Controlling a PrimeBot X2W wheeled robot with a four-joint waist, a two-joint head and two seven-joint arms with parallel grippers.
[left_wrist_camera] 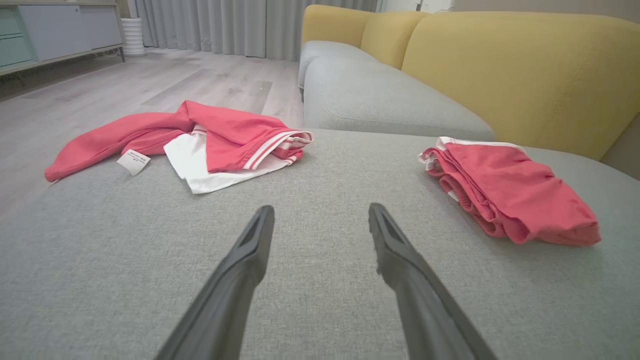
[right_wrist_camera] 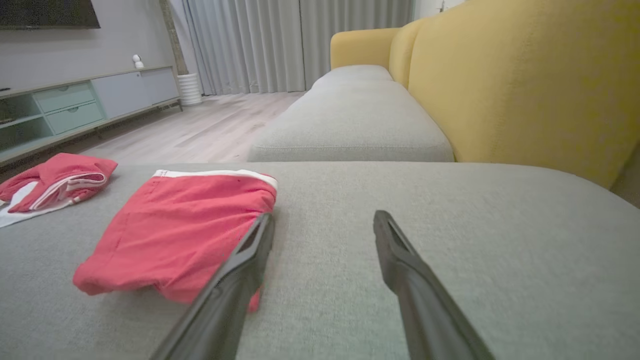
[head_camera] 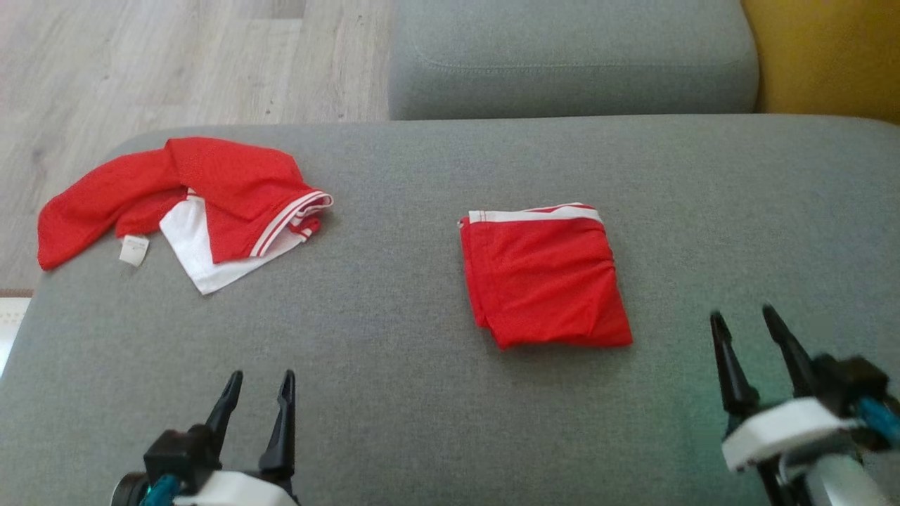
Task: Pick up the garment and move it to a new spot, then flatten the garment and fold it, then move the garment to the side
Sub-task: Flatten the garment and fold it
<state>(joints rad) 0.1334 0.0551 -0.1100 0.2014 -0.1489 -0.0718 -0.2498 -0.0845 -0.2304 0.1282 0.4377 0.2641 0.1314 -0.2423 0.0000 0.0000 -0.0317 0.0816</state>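
Two red garments lie on the grey cushion: the folded garment at the frame's centre, the crumpled garment at upper left. Both look light, limp and slippery (apt to sag open), so you should pinch the folded one through all layers at its stacked edge. Your left gripper, lower left, and right gripper, lower right, stand spread and empty.

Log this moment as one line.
left gripper open, empty | right gripper open, empty | folded red garment on grey cushion | crumpled red-and-white garment at left
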